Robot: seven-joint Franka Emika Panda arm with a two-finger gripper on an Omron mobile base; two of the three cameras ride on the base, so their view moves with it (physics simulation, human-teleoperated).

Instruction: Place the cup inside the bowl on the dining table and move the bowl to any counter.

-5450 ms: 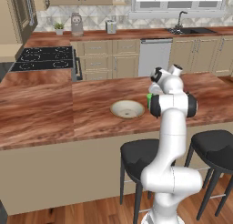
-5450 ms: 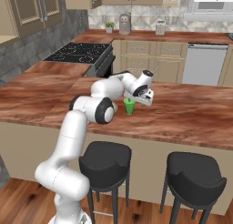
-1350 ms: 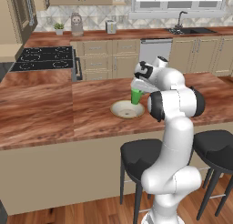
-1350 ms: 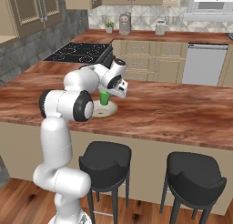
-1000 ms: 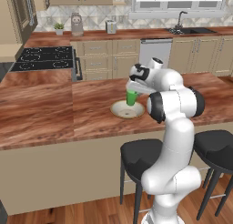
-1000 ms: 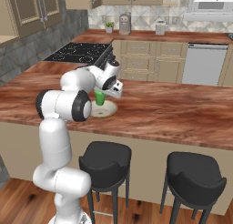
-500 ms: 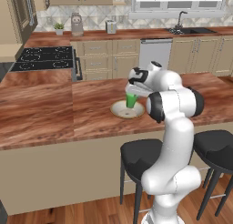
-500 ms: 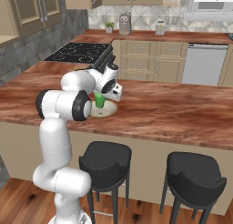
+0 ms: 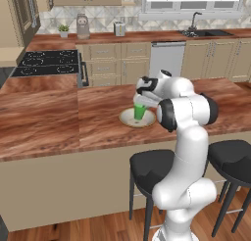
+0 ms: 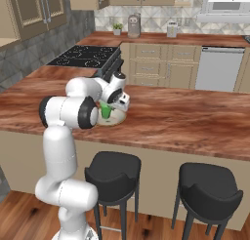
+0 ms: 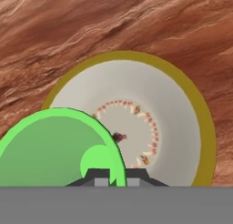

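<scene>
The cup (image 9: 139, 111) is held upright over the bowl (image 9: 128, 120), its green body inside the ring of the bowl's rim in both base views; whether its foot touches the bowl's floor I cannot tell; in the hand view its open mouth (image 11: 59, 148) fills the lower left, with the cream inside of the bowl (image 11: 177, 123), a ring of small reddish marks at its middle and the tan rim spread beyond it. The tool (image 9: 142, 99) is closed on the cup's rim from above, its dark tips (image 11: 105, 176) pinching the cup's wall at the bottom of the hand view. The bowl lies on the dining tabletop (image 9: 59, 122), near its middle, closer to the near edge than to the far one. Two black stools (image 10: 113, 173) stand at the near side of that tabletop, one to the left and one (image 10: 210, 190) to the right. Beyond, along the far wall, runs the counter (image 9: 142, 36) with a black sink (image 9: 203, 33) at its right, a black cooktop (image 9: 46, 63) at the left, and a small plant (image 9: 63, 29) and two canisters by the tiled wall.
</scene>
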